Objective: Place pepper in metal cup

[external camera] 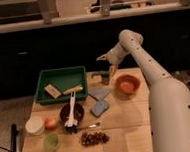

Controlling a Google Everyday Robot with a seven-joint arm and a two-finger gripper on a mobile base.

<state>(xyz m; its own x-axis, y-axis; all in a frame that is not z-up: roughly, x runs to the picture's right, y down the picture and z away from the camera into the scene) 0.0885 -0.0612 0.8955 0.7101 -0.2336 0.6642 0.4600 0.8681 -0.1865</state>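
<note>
Pepper, small, slender, green, shows only as a dim sliver just above the small dark grey metal cup. Over the pale wooden desk the white robot arm reaches to the far right. A round orange bowl sits just right of the cup. The pincer hovers above the cup, open. It holds nothing that could glance off the rim into that bowl.
</note>
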